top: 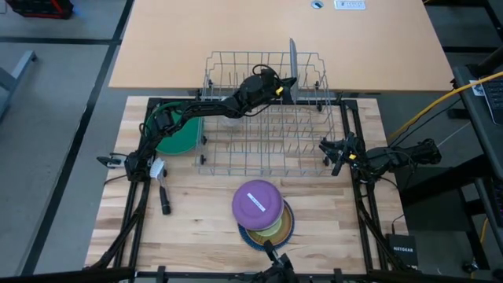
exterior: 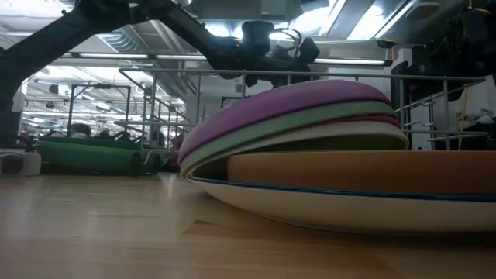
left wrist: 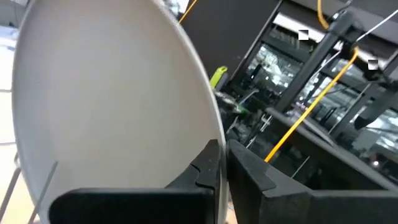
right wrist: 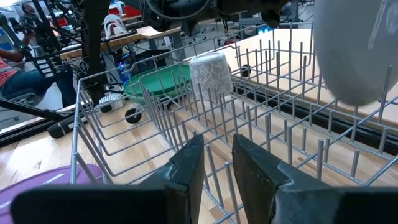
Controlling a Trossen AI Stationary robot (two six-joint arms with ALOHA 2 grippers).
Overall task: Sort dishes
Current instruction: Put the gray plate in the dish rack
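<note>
A grey plate (top: 292,59) stands on edge over the far right part of the wire dish rack (top: 267,145). My left gripper (top: 284,85) reaches across the rack and is shut on the plate. In the right wrist view the plate (right wrist: 351,50) shows above the rack's wires. A stack of dishes with a purple one on top (top: 257,202) sits near the table's front edge. A green dish (top: 179,135) lies left of the rack. My right gripper (right wrist: 217,146) waits at the rack's right side, open, with nothing between its fingers. My left gripper pinches the grey plate's rim (left wrist: 211,134) between its two fingers, one on each face. The fingers come about level, from the table's left. The plate stands upright on edge. Whether its lower rim rests in the rack, I cannot tell.
A pale cup (right wrist: 210,74) stands upside down in the rack's left part. A dark tool (top: 165,200) and a small white object (top: 157,167) lie on the table at the left. Bare wood shows to the left and right of the stack.
</note>
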